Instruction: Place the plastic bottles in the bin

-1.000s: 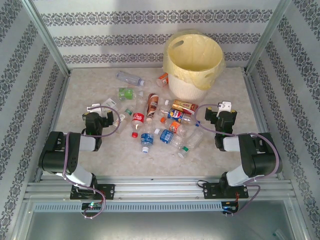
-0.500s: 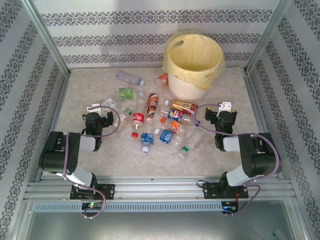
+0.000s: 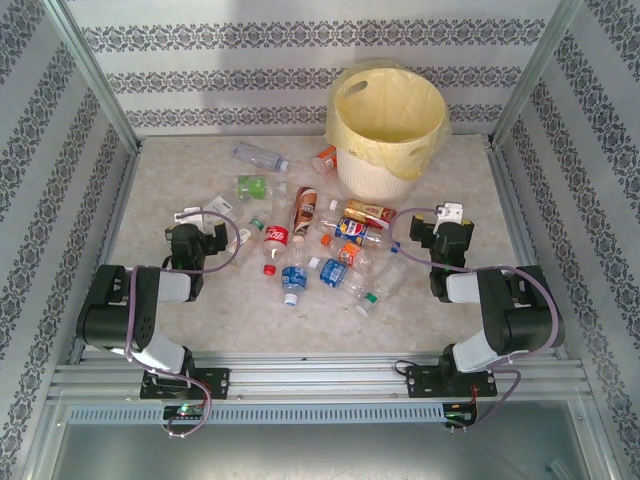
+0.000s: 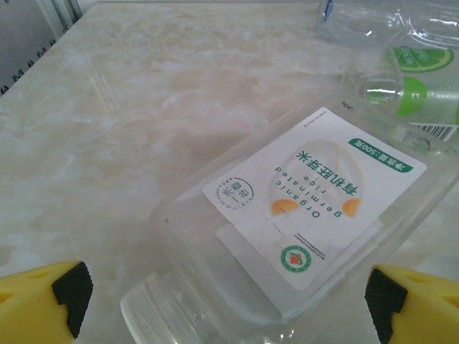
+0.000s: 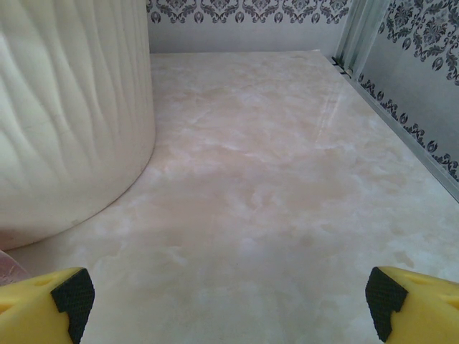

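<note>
Roughly fifteen bottles point(image 3: 275, 238), one bin point(image 3: 372, 178).

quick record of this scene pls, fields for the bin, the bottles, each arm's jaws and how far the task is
bin: white, yellow bag liner, upright at the far side of the table
plastic bottles: lying scattered on the table between the arms; an orange-labelled bottle lies beside the bin's base
left jaws: open, holding nothing; a clear white-labelled bottle lies just ahead
right jaws: open, holding nothing; bare table ahead, bin wall to their left
progress: no bottle seen in the bin yet
</note>
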Robot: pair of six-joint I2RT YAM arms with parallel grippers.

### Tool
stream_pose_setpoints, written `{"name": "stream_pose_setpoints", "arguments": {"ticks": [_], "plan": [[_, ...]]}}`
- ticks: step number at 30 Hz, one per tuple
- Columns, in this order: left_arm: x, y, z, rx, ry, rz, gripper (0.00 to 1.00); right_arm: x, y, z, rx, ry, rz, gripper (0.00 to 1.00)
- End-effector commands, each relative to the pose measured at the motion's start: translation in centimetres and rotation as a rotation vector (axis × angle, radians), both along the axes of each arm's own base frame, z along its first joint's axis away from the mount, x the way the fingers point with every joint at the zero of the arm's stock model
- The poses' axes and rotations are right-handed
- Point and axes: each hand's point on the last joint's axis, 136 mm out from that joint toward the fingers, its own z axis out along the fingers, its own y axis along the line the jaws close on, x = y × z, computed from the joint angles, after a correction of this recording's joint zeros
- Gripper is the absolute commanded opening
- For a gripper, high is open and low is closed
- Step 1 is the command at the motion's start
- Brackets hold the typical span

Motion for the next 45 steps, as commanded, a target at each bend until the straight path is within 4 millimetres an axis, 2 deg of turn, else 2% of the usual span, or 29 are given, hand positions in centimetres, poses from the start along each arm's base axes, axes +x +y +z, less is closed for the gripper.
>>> {"name": "stream_pose_setpoints", "arguments": {"ticks": [1, 6, 9, 12, 15, 18, 19, 23, 26, 27, 30, 32, 37, 45], "plan": [[0.4, -0.3, 3.2, 0.021, 0.008, -0.016, 1.00, 0.3, 1.1, 2.6, -0.010, -0.057, 0.051, 0.98], [-0.8, 0.3, 6.8, -0.021, -0.056, 0.040, 1.00, -0.2, 1.0, 5.1, 0.022, 0.032, 0.023, 0.98], [-1.2, 0.9, 8.6, -0.094, -0.059, 0.111, 1.00, -1.0, 1.0, 6.8, 0.137, 0.046, -0.024, 0.98], [-1.7, 1.3, 9.8, -0.208, -0.050, 0.199, 1.00, -2.5, 1.5, 7.4, 0.298, 0.096, -0.065, 0.98], [-2.4, 1.4, 9.6, -0.329, -0.006, 0.276, 1.00, -5.3, 2.2, 6.3, 0.523, 0.234, -0.167, 0.98], [-3.7, 1.5, 8.6, -0.442, 0.073, 0.386, 0.99, -8.2, 4.2, 4.9, 0.672, 0.388, -0.201, 0.98], [-3.8, 1.0, 8.1, -0.480, 0.095, 0.382, 0.99, -9.0, 5.1, 4.5, 0.701, 0.431, -0.197, 0.98], [-3.5, -0.9, 7.1, -0.595, 0.118, 0.323, 1.00, -11.0, 7.8, 2.8, 0.738, 0.566, -0.216, 0.98], [-3.3, -1.9, 6.7, -0.652, 0.114, 0.288, 1.00, -12.3, 7.8, 1.2, 0.683, 0.610, -0.319, 0.98], [-3.2, -2.0, 6.6, -0.663, 0.112, 0.285, 0.99, -12.4, 8.1, 0.7, 0.681, 0.623, -0.333, 0.98], [-3.4, -2.1, 5.9, -0.669, 0.129, 0.288, 0.99, -12.6, 10.7, -1.0, 0.722, 0.700, -0.290, 0.98], [-3.6, -2.0, 5.6, -0.663, 0.133, 0.298, 0.99, -13.2, 11.7, -2.1, 0.698, 0.750, -0.306, 0.98], [-3.7, -1.8, 5.5, -0.647, 0.148, 0.304, 0.99, -14.4, 11.9, -4.1, 0.649, 0.788, -0.402, 0.98], [-3.3, -2.0, 4.5, -0.660, 0.176, 0.312, 0.99, -13.8, 11.3, -6.2, 0.636, 0.777, -0.449, 0.90]]}}
